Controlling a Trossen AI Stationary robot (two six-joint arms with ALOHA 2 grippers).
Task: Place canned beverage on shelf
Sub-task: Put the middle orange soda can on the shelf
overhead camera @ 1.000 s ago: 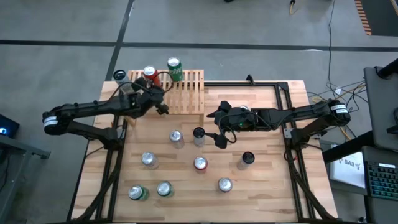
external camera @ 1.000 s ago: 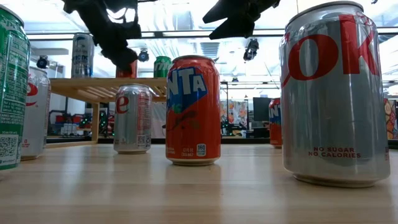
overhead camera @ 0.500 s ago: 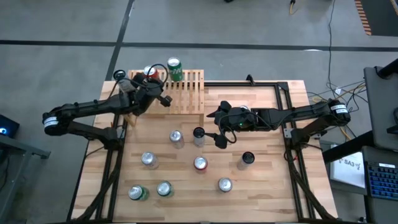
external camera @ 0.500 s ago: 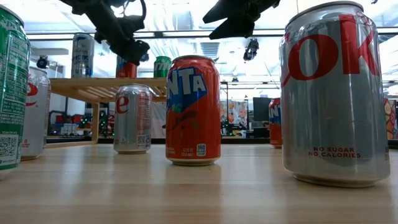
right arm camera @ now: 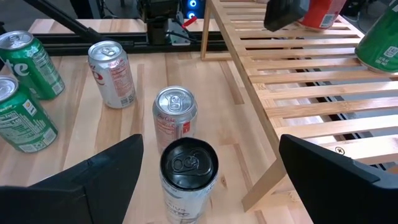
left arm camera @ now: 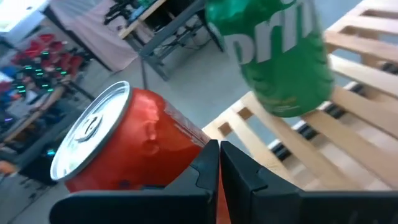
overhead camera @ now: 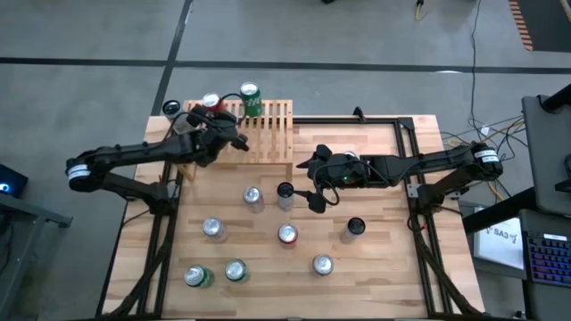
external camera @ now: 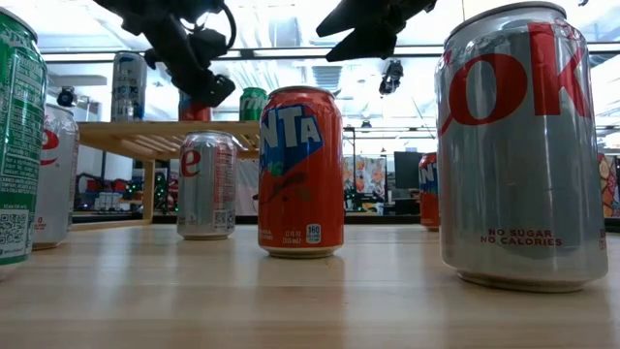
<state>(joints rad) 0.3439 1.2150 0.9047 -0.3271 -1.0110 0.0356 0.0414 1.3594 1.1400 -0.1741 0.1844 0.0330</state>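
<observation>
1. Right gripper (overhead camera: 314, 185) hangs wide open and empty over mid-table.
2. A black-topped can (right arm camera: 188, 180) stands upright just beyond and between its fingers, nearer this arm than the other.
3. The shelf (overhead camera: 268, 134) lies at the table's far edge, toward the left corner.
4. Left gripper (overhead camera: 239, 143) is shut, empty, above the shelf beside a red can (left arm camera: 127, 152) and a green can (overhead camera: 251, 98).
5. Right arm reaches flat across the table.

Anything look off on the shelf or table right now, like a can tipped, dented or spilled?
Yes, the red can on the shelf is tilted. The shelf holds three cans: silver and green upright, red tilted. The table's cans stand upright too, with no spill. The left gripper is shut over the shelf; the right gripper waits open mid-table.
</observation>
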